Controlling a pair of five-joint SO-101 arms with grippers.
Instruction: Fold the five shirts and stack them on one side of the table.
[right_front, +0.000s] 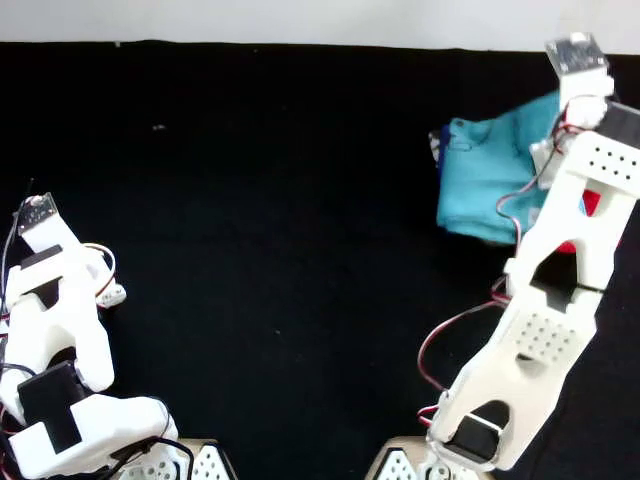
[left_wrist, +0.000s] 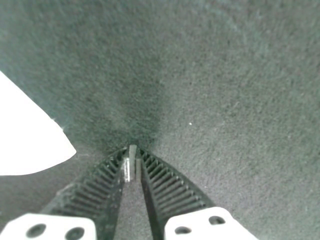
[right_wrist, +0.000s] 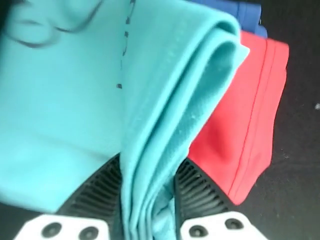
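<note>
Nearest the lens in the high view are the two white arms: the left arm (right_front: 60, 330) sits folded up well apart from the teal shirt (right_front: 490, 185), while the right arm (right_front: 560, 260) stretches out over that shirt, which lies on the black surface (right_front: 300, 200) at its far right side. A sliver of red shirt (right_front: 591, 204) peeks out from under the teal shirt beside the arm. The left wrist view has the left gripper (left_wrist: 131, 160) pinched fully together on nothing, resting on bare surface far from the teal shirt. In the right wrist view the right gripper (right_wrist: 150, 161) is clamped narrowly on the teal shirt's folded edge, several layers bunched between its jaws; the red shirt lies directly beneath the teal shirt, and a blue shirt (right_wrist: 240, 10) pokes out past the teal shirt's far edge. The risk, as I judge it, lies in that grip. If the arm lifts or draws back with the jaws shut, it would likely drag the fold open or pull the teal shirt off the pile. The cloth could also tug the red shirt askew, since the two touch along the held edge. Opening cleanly before retreating seems the safer course, though a layer may snag on the ribbed pads.
</note>
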